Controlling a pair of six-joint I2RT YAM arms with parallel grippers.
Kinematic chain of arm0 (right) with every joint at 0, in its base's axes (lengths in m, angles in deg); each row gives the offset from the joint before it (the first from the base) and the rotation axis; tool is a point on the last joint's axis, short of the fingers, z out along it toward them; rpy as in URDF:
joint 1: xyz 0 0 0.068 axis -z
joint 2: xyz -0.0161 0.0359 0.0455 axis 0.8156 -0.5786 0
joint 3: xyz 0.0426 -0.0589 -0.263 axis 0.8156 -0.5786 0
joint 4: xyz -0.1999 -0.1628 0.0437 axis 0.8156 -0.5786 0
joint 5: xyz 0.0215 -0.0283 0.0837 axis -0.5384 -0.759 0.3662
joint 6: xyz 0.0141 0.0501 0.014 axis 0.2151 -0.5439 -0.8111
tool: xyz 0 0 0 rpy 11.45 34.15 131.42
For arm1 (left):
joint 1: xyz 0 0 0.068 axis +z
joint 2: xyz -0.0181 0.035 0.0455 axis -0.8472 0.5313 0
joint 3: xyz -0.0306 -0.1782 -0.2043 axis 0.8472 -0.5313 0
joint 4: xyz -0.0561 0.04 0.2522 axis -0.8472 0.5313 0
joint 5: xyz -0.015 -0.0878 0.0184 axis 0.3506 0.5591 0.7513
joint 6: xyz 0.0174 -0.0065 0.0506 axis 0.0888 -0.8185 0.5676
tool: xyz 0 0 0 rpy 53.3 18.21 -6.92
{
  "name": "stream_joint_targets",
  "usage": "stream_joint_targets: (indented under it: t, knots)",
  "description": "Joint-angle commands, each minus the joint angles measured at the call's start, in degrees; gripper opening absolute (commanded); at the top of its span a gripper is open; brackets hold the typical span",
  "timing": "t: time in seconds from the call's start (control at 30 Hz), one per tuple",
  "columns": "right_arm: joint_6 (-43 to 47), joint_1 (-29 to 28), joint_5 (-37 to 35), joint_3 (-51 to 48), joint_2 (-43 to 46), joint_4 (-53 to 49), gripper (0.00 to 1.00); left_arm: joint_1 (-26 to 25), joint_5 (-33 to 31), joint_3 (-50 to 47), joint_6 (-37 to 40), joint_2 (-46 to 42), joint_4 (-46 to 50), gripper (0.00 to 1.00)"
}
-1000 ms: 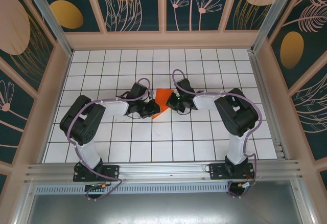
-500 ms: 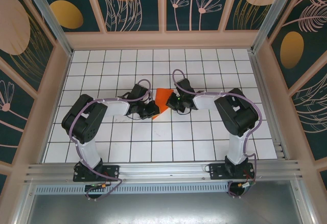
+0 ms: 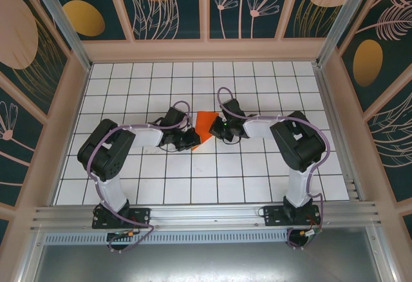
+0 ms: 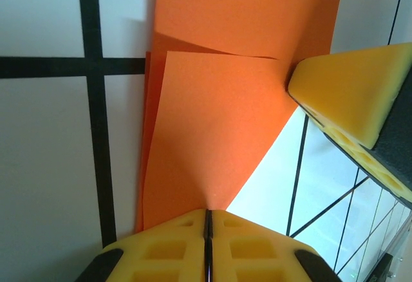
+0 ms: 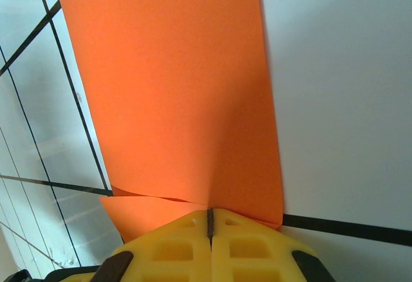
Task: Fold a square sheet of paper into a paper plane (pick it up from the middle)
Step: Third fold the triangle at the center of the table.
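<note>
Overhead, the left wall [image 3: 38, 50] shows dark teal panels with gold discs and pale plant outlines, framed in beige. Beside it the desk [image 3: 129, 82] is a white surface ruled into a grid by black lines. The left arm [image 3: 106, 150] reaches inward, and the left pincer [image 3: 191, 139] is closed on a corner of the sheet of paper [image 3: 206, 122], its yellow pads [image 4: 183, 224] pressed together over the orange-red edge. The sheet, folded over itself, sits at the middle of the desk between both pincers. The right pincer [image 3: 215, 129] is likewise clamped on the opposite edge, pads [image 5: 238, 224] meeting. Behind the right arm [image 3: 296, 143], the right wall [image 3: 380, 69] repeats the teal, gold and pink pattern.
</note>
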Motion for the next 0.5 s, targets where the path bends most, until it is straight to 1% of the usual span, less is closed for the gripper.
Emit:
stream_joint_targets:
  t: [0.0,0.2,0.33,0.47]
  knots:
    - [-0.17,0.26,-1.28,-1.95,-3.03,-6.24,0.00,-0.21,-2.56,-3.07,2.02,-0.49,4.65,0.11]
    - [-0.15,0.40,-1.79,-2.07,-3.19,-7.17,0.00,-0.24,-1.62,-6.51,4.95,-2.61,6.80,0.10]
    - [-0.44,0.42,-1.97,-2.58,-2.99,-7.02,0.00,-0.18,-1.04,-8.89,6.28,-5.91,7.60,0.09]
    - [-0.59,0.41,-1.89,-2.57,-3.13,-6.91,0.00,-0.20,-1.67,-7.82,7.81,-9.28,7.78,0.06]
